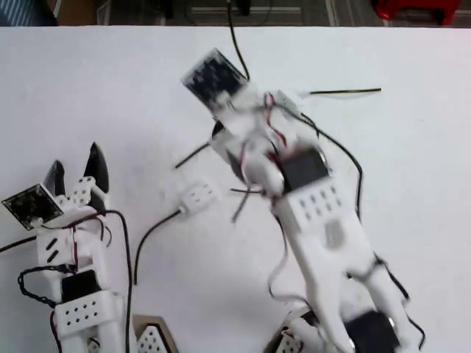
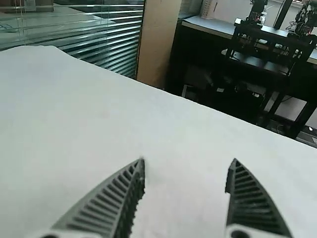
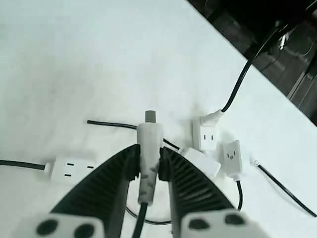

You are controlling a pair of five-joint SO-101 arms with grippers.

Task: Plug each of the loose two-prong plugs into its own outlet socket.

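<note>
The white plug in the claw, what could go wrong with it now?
The plug is only pinched in the right gripper, so it might twist when pushed. The socket between the arms lies loose on the table and could slide away. The plug's trailing cord may snag.

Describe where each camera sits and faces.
High view: overhead, facing down on the white table; both arms show.
Left wrist view: wrist-mounted, faces across the table; open left end effector shows.
Right wrist view: wrist-mounted, faces down; right end effector grips a white two-prong plug.
Shared: high and right wrist show white rectangular outlet sockets.
</note>
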